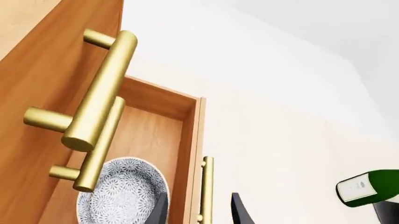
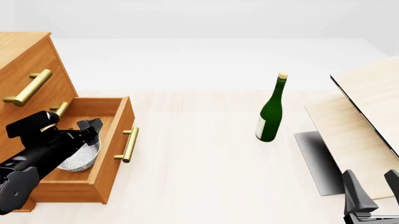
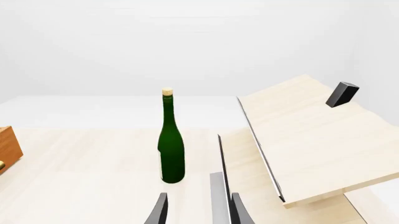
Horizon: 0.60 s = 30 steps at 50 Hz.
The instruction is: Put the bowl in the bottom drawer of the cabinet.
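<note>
**A:** Why is the bottom drawer (image 2: pixel 93 158) pulled so far out of the cabinet (image 2: pixel 25 70)?

**B:** I think so that the bowl (image 2: pixel 80 158) can go in from above. The bowl lies already inside this drawer, on its floor, near the front. The left gripper (image 2: pixel 87 133) is just over it, reaching down into the open box.

**A:** Does the left gripper hold the bowl?

**B:** In the left wrist view its two dark fingers (image 1: pixel 160 210) stand apart. One is at the rim of the bowl (image 1: pixel 121 193), the other is outside the drawer wall, so nothing is between them. I judge the bowl is released.

**A:** And the right gripper (image 2: pixel 373 191)?

**B:** It waits low at the right side of the table (image 2: pixel 206 163), fingers apart and empty. It has no part in this step, I suppose.

**A:** How many things do you count?

**B:** One bowl, one green bottle (image 2: pixel 271 109) standing upright well away from the cabinet, one pale wood panel structure (image 2: pixel 367 116). Three brass handles (image 1: pixel 100 88) show in the left wrist view, one for each drawer. Two arms.

**A:** What is left?

**B:** Probably only to lift the left arm out.
</note>
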Each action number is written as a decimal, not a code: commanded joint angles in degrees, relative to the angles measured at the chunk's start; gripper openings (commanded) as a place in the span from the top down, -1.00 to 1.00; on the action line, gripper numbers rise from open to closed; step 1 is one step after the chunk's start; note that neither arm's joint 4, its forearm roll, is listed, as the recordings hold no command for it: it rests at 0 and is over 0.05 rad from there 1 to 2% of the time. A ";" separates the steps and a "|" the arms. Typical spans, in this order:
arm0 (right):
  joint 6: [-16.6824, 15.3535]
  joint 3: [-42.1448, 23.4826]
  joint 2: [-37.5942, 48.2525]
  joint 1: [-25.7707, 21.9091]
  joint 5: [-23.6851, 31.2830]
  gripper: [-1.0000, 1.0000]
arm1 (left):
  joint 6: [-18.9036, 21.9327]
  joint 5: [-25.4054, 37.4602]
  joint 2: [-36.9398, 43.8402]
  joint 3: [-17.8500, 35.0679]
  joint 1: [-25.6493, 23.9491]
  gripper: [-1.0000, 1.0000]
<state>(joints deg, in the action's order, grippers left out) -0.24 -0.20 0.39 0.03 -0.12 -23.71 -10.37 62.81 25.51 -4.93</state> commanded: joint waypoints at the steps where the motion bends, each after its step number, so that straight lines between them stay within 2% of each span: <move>1: 0.01 0.00 -0.01 0.00 0.00 -1.00 | -0.47 -0.18 -1.78 0.75 -2.01 -1.00; 7: 0.01 0.00 0.00 0.00 0.00 -1.00 | 0.26 1.75 -2.63 3.05 -3.22 -1.00; 15: 0.01 0.00 0.00 0.01 0.00 -1.00 | 0.17 0.82 -1.40 4.26 -5.02 -1.00; 30: 0.00 0.00 0.00 0.00 0.00 -1.00 | -0.11 0.18 -5.29 2.57 -6.80 -1.00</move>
<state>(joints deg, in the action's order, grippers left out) -0.24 -0.20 0.39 0.03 -0.12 -23.66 -9.87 59.41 28.51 -10.25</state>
